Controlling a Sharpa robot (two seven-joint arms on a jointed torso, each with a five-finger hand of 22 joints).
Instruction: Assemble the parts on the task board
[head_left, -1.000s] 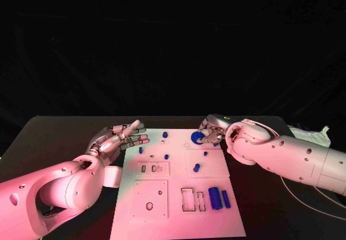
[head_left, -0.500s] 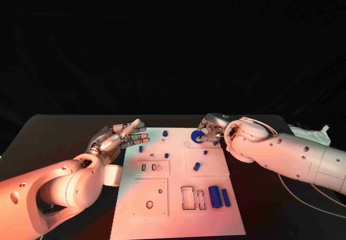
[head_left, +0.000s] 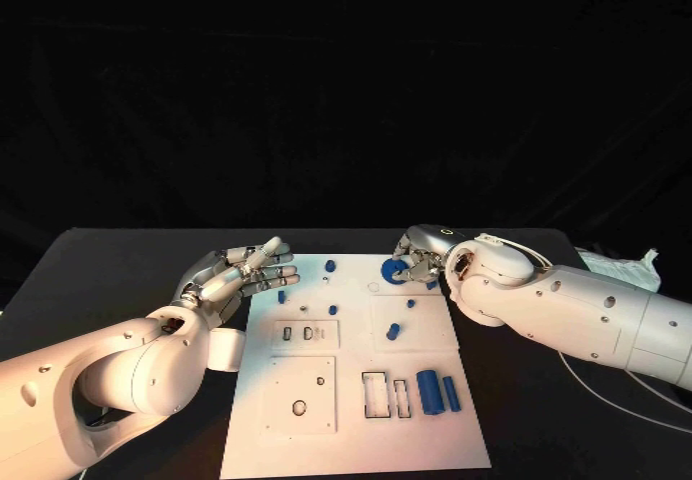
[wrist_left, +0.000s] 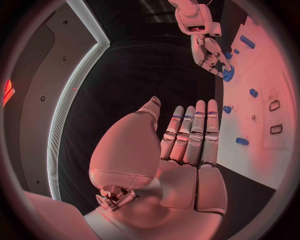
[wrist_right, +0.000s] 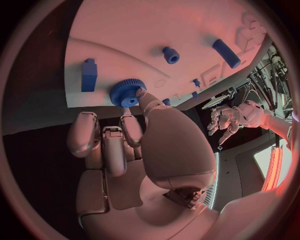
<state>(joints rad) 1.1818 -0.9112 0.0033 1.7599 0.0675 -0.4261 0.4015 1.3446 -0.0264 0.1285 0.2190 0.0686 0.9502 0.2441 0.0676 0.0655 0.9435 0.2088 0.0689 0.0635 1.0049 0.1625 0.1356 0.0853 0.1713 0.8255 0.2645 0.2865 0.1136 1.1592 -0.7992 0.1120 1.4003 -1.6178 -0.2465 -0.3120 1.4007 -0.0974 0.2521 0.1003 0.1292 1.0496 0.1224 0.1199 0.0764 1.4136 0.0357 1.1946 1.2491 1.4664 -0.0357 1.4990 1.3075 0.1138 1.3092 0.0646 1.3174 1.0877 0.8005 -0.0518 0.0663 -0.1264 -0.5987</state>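
Note:
The white task board (head_left: 353, 400) lies in the middle of the table. My right hand (head_left: 418, 260) is at the board's far right corner and pinches a blue toothed gear (head_left: 392, 272) between thumb and fingertips; the right wrist view shows the gear (wrist_right: 127, 92) just over the board's edge (wrist_right: 112, 30). My left hand (head_left: 238, 276) hovers by the board's far left corner, fingers straight and holding nothing, also in the left wrist view (wrist_left: 187, 145). Loose blue parts lie on the board: a small peg (head_left: 330, 267), a short piece (head_left: 392, 334), a thick cylinder (head_left: 428, 388) and a thin rod (head_left: 451, 396).
Empty rectangular slots (head_left: 374, 395) and small holes (head_left: 299, 410) mark the board's near half. A white crumpled object (head_left: 620, 268) lies at the table's right edge, and a cable (head_left: 577, 385) trails under the right arm.
My right arm has stayed in place, the gear still in its fingertips. The left hand has hardly moved.

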